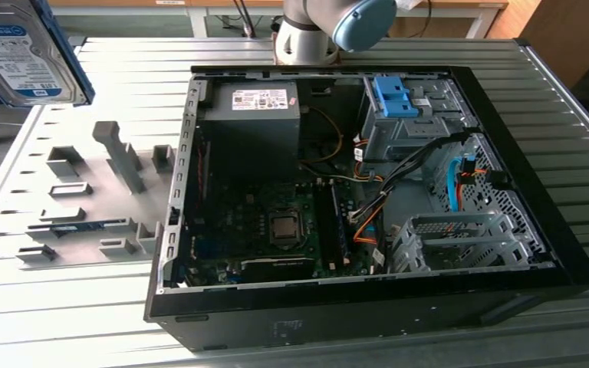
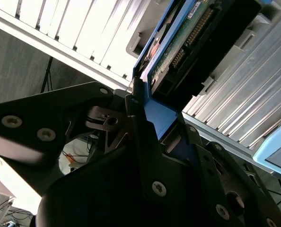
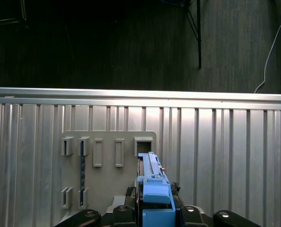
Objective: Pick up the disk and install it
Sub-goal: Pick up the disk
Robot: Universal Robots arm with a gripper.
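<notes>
The disk (image 1: pixel 24 50), silver with a white-and-blue label and a blue bracket edge, hangs in the air at the exterior view's upper left, above the grey fixture plate (image 1: pixel 80 199). In the second wrist view my gripper (image 2: pixel 159 120) is shut on the blue bracket end of the disk (image 2: pixel 188 38), whose green circuit-board side shows. In the first wrist view the disk (image 3: pixel 152 177) appears edge-on between my fingers (image 3: pixel 131 195), high over the fixture plate (image 3: pixel 107 156).
An open black computer case (image 1: pixel 540 253) lies on the ribbed metal table (image 1: pixel 70 322), with a drive bay holding a bare blue bracket (image 1: pixel 395 96), a grey power-supply box (image 1: pixel 258 103) and the motherboard (image 1: pixel 274 230). Grey holders (image 1: pixel 120 153) stand on the fixture plate.
</notes>
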